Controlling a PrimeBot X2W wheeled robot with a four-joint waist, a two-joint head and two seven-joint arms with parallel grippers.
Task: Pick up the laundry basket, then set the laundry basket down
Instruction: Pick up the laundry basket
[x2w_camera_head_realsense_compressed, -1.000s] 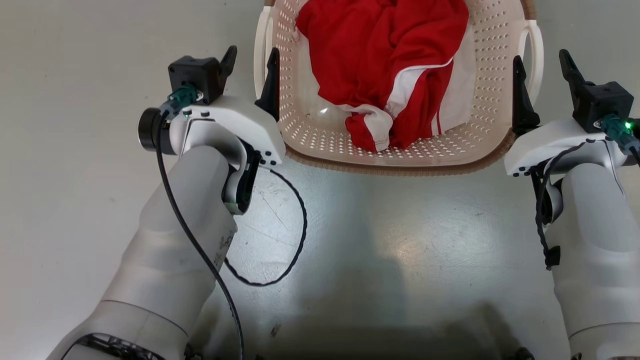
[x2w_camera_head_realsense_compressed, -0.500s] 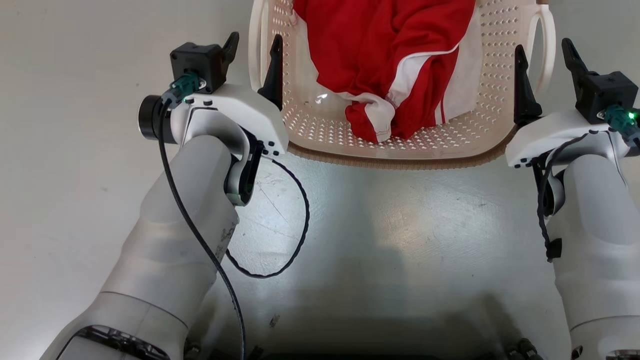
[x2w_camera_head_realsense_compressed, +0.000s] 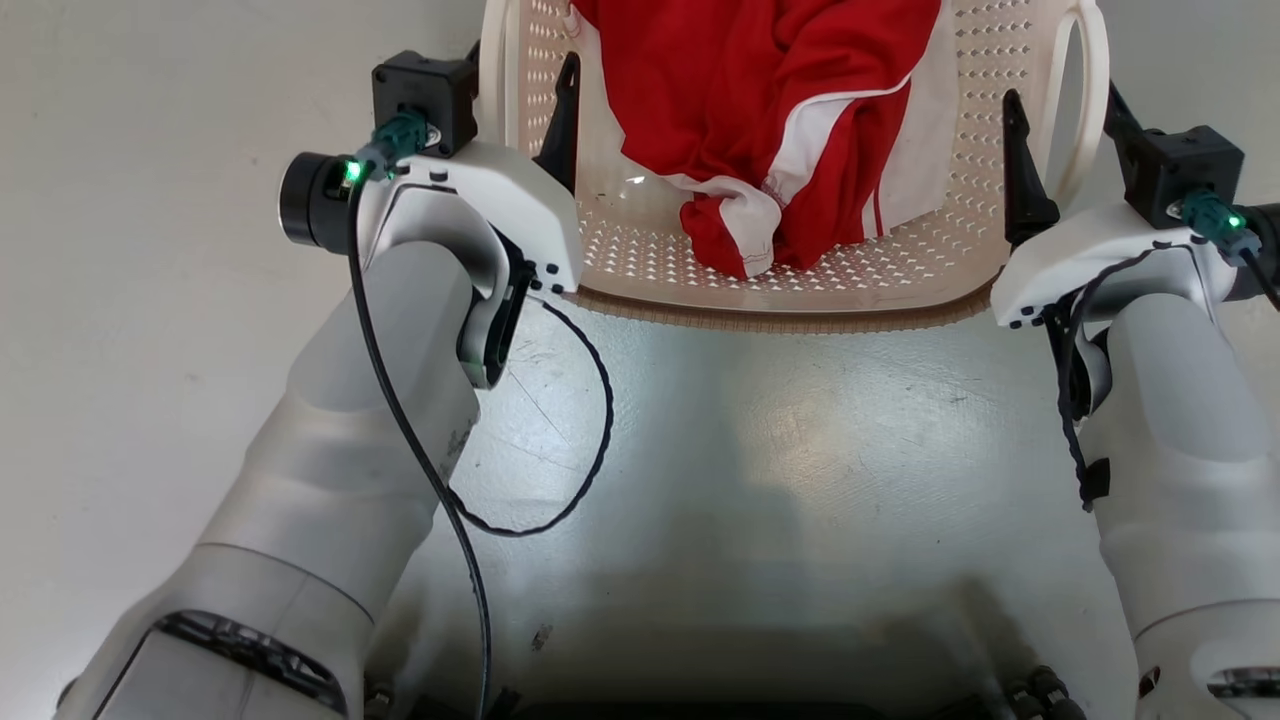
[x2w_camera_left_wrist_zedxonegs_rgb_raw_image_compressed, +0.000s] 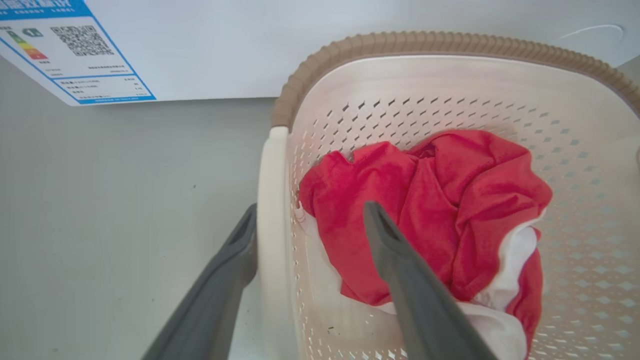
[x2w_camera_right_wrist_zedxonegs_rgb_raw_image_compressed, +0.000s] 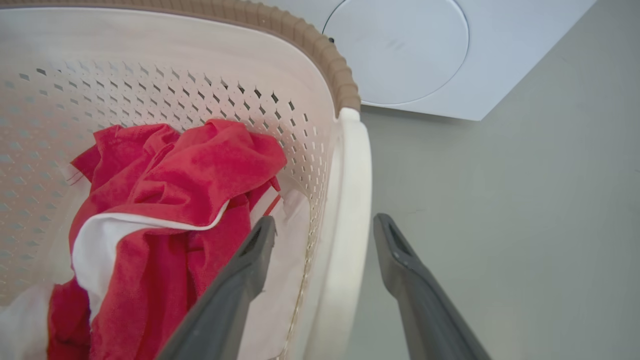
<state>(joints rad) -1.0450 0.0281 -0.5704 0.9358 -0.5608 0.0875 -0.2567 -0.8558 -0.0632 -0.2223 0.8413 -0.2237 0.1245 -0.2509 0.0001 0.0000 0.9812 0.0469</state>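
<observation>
The laundry basket (x2w_camera_head_realsense_compressed: 900, 270) sits on the floor (x2w_camera_head_realsense_compressed: 800, 450) right in front of us, btw both arms, w/ a red-and-white garment (x2w_camera_head_realsense_compressed: 780, 100) bunched inside. Its 2 white loop handles are the grab spots. The left handle (x2w_camera_left_wrist_zedxonegs_rgb_raw_image_compressed: 272, 200) stands btw the 2 fingers of the left gripper (x2w_camera_left_wrist_zedxonegs_rgb_raw_image_compressed: 310, 207), and the right handle (x2w_camera_right_wrist_zedxonegs_rgb_raw_image_compressed: 352, 200) btw those of the right gripper (x2w_camera_right_wrist_zedxonegs_rgb_raw_image_compressed: 325, 220).

Both claws are spread wide, 1 finger inside the basket wall & 1 outside, nothing clamped yet. So we judge the step in hand to be closing on the handles before the lift.

To do it well:
- Pinch both sides at approx. the same time so the basket doesn't skid sideways.
- Keep the inner fingers off the cloth, esp. on the left, where the inner finger hangs over the garment.
- Once both grips feel firm, raise both arms level & together, or the light plastic may tilt or slip from 1 side.
- A white appliance (x2w_camera_left_wrist_zedxonegs_rgb_raw_image_compressed: 225, 50) stands just beyond the basket, so lift straight up, not fwd.
</observation>
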